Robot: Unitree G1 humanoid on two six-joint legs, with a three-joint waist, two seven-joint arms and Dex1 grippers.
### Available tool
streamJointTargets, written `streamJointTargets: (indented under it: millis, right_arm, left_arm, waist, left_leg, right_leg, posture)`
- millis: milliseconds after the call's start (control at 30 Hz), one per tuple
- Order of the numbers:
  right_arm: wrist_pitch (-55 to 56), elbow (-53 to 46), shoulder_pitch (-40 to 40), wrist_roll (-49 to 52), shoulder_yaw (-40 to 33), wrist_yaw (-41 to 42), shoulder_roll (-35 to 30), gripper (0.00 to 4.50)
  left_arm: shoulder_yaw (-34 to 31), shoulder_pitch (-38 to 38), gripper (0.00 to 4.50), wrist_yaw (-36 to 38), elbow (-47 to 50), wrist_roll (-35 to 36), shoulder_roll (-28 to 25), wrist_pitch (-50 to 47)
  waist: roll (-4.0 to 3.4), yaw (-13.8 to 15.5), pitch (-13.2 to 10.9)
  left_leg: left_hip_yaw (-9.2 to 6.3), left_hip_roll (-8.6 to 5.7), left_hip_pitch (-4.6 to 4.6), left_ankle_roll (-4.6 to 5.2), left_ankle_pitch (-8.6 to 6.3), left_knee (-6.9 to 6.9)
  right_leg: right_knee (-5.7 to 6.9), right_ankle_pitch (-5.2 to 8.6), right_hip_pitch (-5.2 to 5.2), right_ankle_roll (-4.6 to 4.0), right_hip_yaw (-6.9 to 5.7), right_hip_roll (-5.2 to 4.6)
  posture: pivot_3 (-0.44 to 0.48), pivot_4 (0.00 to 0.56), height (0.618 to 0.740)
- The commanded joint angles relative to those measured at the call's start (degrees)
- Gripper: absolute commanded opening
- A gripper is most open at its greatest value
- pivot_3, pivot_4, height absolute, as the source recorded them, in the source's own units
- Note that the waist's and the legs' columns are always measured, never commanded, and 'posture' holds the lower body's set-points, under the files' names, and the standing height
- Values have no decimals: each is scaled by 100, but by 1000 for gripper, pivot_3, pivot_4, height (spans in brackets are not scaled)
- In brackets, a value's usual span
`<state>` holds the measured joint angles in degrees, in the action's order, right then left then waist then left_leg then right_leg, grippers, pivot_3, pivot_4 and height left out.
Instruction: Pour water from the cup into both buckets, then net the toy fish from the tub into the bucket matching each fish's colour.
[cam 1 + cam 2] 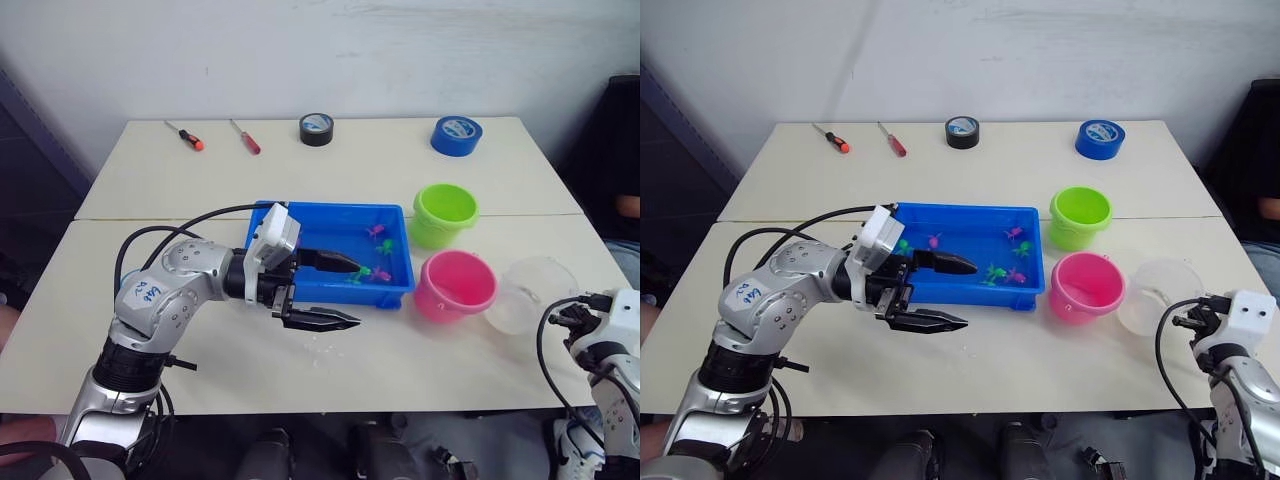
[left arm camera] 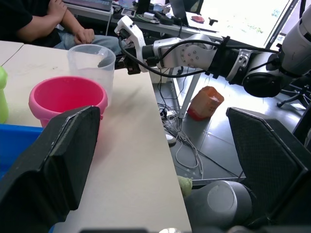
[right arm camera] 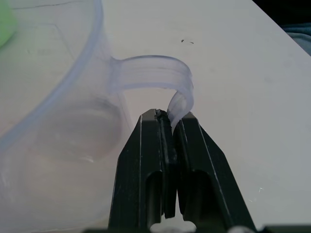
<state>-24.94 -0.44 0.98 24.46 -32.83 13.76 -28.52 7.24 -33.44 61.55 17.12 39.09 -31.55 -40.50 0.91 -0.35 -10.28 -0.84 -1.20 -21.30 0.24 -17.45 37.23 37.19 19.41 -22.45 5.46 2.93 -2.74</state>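
The clear cup (image 1: 533, 291) stands upright on the table just right of the pink bucket (image 1: 455, 286). My right gripper (image 3: 170, 119) is shut on the cup's curved handle (image 3: 160, 73). The lime green bucket (image 1: 445, 211) sits behind the pink one. The blue tub (image 1: 330, 208) lies mid-table and holds pink and green toy fish (image 1: 381, 233) near its right end. My left gripper (image 1: 356, 292) hangs open over the tub's front rim, with nothing between its fingers.
Two screwdrivers (image 1: 186, 135), a black tape roll (image 1: 316, 128) and a blue tape roll (image 1: 456, 135) lie along the far edge. The table's right edge runs close to the cup. A person (image 2: 46, 22) sits beyond that edge.
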Motion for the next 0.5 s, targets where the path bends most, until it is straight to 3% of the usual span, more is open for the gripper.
streamJointTargets:
  millis: [33, 500]
  right_arm:
    - [233, -606, 65, 118, -400, -31, -90, 39]
    - [158, -2187, 223, -1614, 233, -345, -1045, 39]
  left_arm:
    - [-148, -108, 4500, -17, -33, 35, 10, 88]
    - [113, -289, 4500, 47, -461, -351, 125, 331]
  waist:
    - [-3, 6, -2]
    - [-9, -2, -4]
  left_leg:
    - [0, 0, -1, 0, 0, 0]
    - [4, 0, -2, -4, 2, -1]
  right_leg:
    - [0, 0, 0, 0, 0, 0]
    - [0, 0, -5, 0, 6, 7]
  posture:
    - [0, 150, 736]
    - [0, 150, 736]
